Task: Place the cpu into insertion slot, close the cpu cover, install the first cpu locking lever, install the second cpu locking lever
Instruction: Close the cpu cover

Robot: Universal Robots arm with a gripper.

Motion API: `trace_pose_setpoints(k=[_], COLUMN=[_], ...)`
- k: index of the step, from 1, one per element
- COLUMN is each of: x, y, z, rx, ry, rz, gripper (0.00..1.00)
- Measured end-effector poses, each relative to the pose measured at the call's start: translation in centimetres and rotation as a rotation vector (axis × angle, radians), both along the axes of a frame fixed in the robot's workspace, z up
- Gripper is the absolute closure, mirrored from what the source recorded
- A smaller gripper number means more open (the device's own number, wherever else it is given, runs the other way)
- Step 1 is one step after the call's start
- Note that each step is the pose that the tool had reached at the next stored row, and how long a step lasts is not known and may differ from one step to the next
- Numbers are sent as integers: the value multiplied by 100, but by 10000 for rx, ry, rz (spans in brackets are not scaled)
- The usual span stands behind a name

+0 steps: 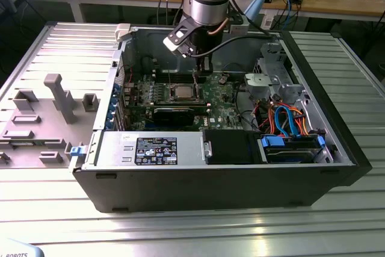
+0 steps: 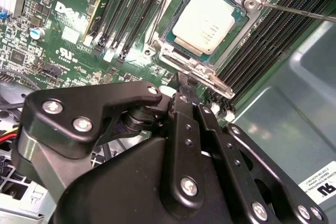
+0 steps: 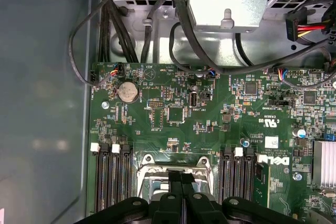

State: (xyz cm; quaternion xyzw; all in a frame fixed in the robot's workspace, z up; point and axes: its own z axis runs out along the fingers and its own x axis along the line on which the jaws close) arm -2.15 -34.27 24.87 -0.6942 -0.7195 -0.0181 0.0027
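progress stands partway: the cpu (image 2: 205, 22) lies seated in the insertion slot (image 2: 252, 1), and the cpu cover (image 2: 202, 73) appears lowered around it, its silver frame edging the chip in the second wrist view. a thin locking lever (image 2: 299, 13) slants away from one corner of the socket and looks unlatched, so by my reading both lever steps are left. in the exterior view the socket sits just above the frame's middle, inside the open computer case (image 1: 210, 191) on the ribbed tabletop (image 1: 180, 227). the pincer (image 2: 181, 80) hangs at the cover's near edge, fingers pressed together with nothing seen between them; whether it touches the frame i cannot tell. count: one cpu, one slot, one cover, one lever rod plainly in view, two banks of memory slots (image 3: 113, 177) flanking the socket.
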Motion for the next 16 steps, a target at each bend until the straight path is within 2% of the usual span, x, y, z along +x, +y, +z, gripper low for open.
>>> trace_pose_setpoints(k=[16], x=[-38], y=[0], z=[0], rx=[-1], ry=[0], rz=[-1], gripper=[89])
